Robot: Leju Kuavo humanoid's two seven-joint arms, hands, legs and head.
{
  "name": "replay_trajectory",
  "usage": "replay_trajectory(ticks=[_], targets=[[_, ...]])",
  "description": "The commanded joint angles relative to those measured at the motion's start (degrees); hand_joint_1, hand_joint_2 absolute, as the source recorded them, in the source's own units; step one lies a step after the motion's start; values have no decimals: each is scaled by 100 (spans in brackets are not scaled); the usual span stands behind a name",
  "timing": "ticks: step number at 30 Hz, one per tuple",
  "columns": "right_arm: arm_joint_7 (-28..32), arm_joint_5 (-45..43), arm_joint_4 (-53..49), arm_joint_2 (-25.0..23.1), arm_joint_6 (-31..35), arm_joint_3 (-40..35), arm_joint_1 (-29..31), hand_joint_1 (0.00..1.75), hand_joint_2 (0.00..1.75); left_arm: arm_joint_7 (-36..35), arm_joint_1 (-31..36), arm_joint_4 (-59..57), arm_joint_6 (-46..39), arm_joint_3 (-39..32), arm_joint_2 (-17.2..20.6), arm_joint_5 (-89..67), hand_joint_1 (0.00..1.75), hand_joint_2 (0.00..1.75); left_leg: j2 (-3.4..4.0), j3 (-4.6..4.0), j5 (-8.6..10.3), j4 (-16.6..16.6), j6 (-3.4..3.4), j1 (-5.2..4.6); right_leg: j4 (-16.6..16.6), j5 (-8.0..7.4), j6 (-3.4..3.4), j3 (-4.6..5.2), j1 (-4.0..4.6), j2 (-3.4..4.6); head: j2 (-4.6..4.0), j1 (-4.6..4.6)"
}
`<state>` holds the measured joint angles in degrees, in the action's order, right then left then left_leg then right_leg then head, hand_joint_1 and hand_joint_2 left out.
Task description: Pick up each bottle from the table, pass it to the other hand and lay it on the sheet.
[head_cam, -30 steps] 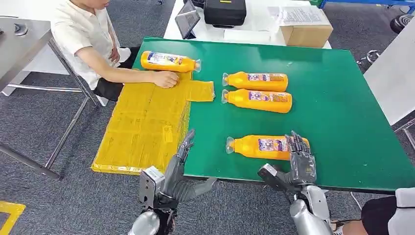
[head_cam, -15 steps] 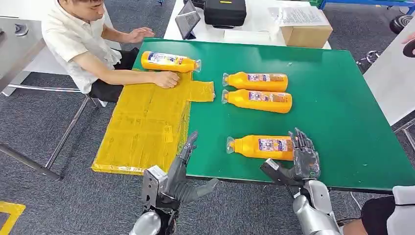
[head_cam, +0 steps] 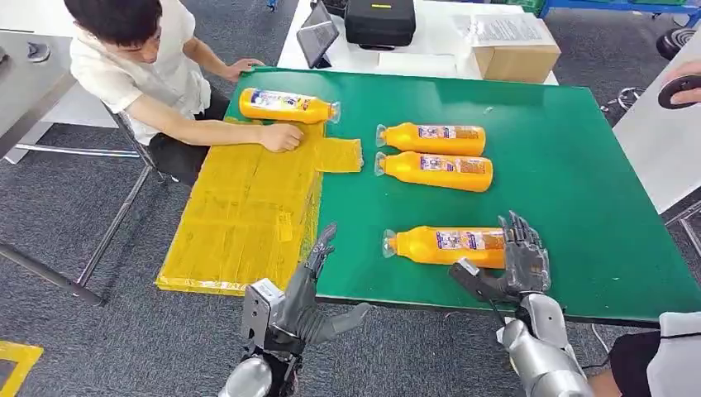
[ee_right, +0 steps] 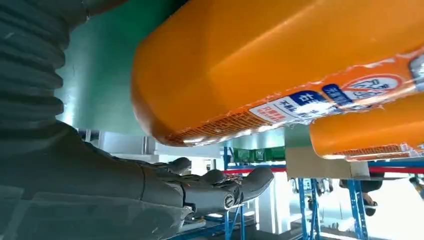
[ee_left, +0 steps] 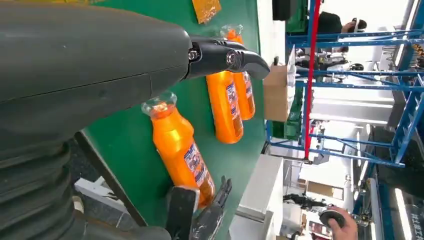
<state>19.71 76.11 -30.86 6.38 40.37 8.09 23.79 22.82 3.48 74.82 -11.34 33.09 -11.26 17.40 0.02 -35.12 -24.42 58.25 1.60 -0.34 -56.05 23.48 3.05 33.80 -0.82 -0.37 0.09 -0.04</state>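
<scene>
The nearest orange bottle [head_cam: 446, 246] lies on its side on the green table [head_cam: 579, 190], cap toward the sheet. My right hand [head_cam: 519, 260] sits at its base end, fingers spread and thumb out, holding nothing. From the right wrist the bottle's base [ee_right: 280, 65] looms just beyond the right hand [ee_right: 150, 185]. My left hand [head_cam: 310, 285] hovers open at the table's front edge beside the yellow sheet [head_cam: 240, 207]. Two more bottles [head_cam: 434, 137] [head_cam: 438, 169] lie side by side mid-table. Another bottle [head_cam: 285, 105] lies at the sheet's far end. The left wrist view shows the nearest bottle [ee_left: 180, 150].
A person sits at the table's left with a hand [head_cam: 281, 136] resting on the sheet. Another person's hand [head_cam: 682, 87] holds a dark object at the far right. A black case [head_cam: 379, 21], a tablet [head_cam: 316, 35] and a cardboard box [head_cam: 517, 54] stand behind the table.
My right hand has shifted slightly right and farther along the nearest bottle's base. The seated person has leaned forward. The bottles have not moved.
</scene>
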Motion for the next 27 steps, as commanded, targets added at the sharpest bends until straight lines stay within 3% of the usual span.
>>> replay_trajectory(ticks=[1, 2, 3, 5, 17, 27], targets=[[-31, -71, 1269, 145, -375, -347, 263, 0, 175, -68, 270, -399, 16, 89, 174, 42, 0, 175, -7, 15, 0, -5, -7, 6, 7, 1, -7, -17, 6, -6, 0, 0], [-24, -62, 1276, 154, -392, -371, 261, 24, 175, -71, 281, -400, 21, 87, 170, 47, 0, 175, -9, 23, 1, -8, -10, 8, 12, 1, -11, -26, 8, -8, 0, 0], [30, -114, 1319, 150, -559, -380, 276, 150, 175, -70, 299, -411, 31, 90, 166, 54, 0, 175, -8, 30, 0, -8, -8, 5, 10, 2, -9, -30, 5, -8, 0, 0], [59, -103, 1331, 158, -664, -440, 290, 173, 175, -78, 317, -427, 47, 73, 126, 89, 0, 175, -9, 36, 1, -8, -10, 8, 14, 0, -13, -37, 8, -9, 0, 0], [193, -119, 1403, 106, -1087, -551, 283, 175, 175, -133, 326, -463, 101, 79, 82, 133, 0, 175, -7, 65, -2, -11, -10, 8, 18, 1, -14, -63, 9, -7, 0, 0], [344, -154, 1344, 87, -942, -624, 170, 175, 175, -113, 305, -442, 111, 60, 74, 144, 0, 175, -7, 71, -4, -8, -11, 11, 18, -1, -13, -66, 11, -5, 0, 2]])
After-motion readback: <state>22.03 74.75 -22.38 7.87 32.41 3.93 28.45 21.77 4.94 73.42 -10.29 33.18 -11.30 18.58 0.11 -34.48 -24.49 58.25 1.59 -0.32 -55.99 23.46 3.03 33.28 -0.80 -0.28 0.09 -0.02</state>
